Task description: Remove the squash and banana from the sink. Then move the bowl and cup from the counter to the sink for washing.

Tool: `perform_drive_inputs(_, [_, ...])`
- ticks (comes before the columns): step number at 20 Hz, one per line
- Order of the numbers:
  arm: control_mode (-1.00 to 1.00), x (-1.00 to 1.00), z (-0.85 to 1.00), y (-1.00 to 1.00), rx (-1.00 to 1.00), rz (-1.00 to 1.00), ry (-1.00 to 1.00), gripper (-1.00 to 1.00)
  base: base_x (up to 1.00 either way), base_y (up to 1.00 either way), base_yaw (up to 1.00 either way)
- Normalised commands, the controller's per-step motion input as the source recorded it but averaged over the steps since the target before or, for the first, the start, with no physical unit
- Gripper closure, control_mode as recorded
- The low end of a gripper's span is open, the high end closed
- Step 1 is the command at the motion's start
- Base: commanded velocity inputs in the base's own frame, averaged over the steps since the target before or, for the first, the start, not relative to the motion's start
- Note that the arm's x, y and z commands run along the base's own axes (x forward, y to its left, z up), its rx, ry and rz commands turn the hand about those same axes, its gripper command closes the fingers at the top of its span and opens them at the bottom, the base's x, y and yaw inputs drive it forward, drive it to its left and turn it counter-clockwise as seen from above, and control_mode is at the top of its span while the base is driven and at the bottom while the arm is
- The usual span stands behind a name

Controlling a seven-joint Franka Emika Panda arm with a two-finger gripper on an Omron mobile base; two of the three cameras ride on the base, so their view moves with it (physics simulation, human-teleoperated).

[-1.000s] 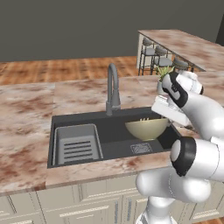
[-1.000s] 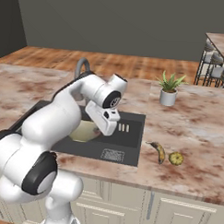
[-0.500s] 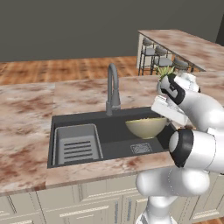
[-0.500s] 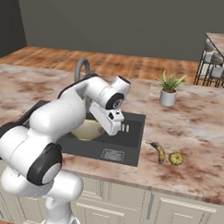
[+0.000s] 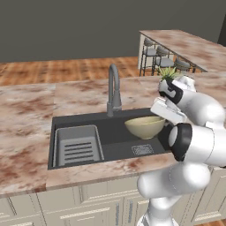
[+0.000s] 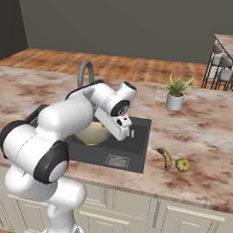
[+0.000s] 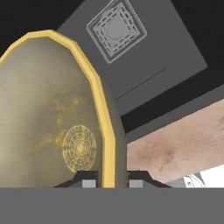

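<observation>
Placing the bowl. My gripper is clenched on the rim of the bowl, one fingertip on either side of the pale edge, so the bowl hangs from my hand over the sink. Below my fingers lies the dark basin floor with its square drain; the counter edge runs close beside my hand on the outer side. The ribbed tray insert sits at the far end of the basin from my hand, past the faucet.

The squash and banana lie on the counter well to my outer side, just beside each other, so that part of the task looks done.

To finish well, I judge that I should lower until the bowl's base meets the floor, keep it level, stay off the basin wall, and only then let go. A rim grip lets the bowl swing, so a slow descent suits.
</observation>
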Motion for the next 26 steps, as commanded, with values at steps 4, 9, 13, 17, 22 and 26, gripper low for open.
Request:
perform_drive_inputs(4, [-1.00, 0.33, -0.18, -0.05, 0.01, 0.14, -0.11, 1.00, 0.00, 0.00, 0.00])
perform_drive_inputs(9, [-1.00, 0.27, -0.18, -0.01, 0.00, 0.14, -0.10, 1.00, 0.00, 0.00, 0.00])
perform_drive_inputs(13, [-1.00, 0.24, -0.17, -0.06, 0.01, 0.15, -0.02, 1.00, 0.00, 0.00, 0.00])
perform_drive_inputs(17, [-1.00, 0.22, -0.19, -0.04, 0.02, 0.15, 0.00, 1.00, 0.00, 0.00, 0.00])
perform_drive_inputs(22, [-1.00, 0.32, -0.22, -0.02, 0.05, 0.16, 0.00, 1.00, 0.00, 0.00, 0.00])
perform_drive_inputs(26, [-1.00, 0.29, -0.23, -0.01, 0.06, 0.16, -0.03, 1.00, 0.00, 0.00, 0.00])
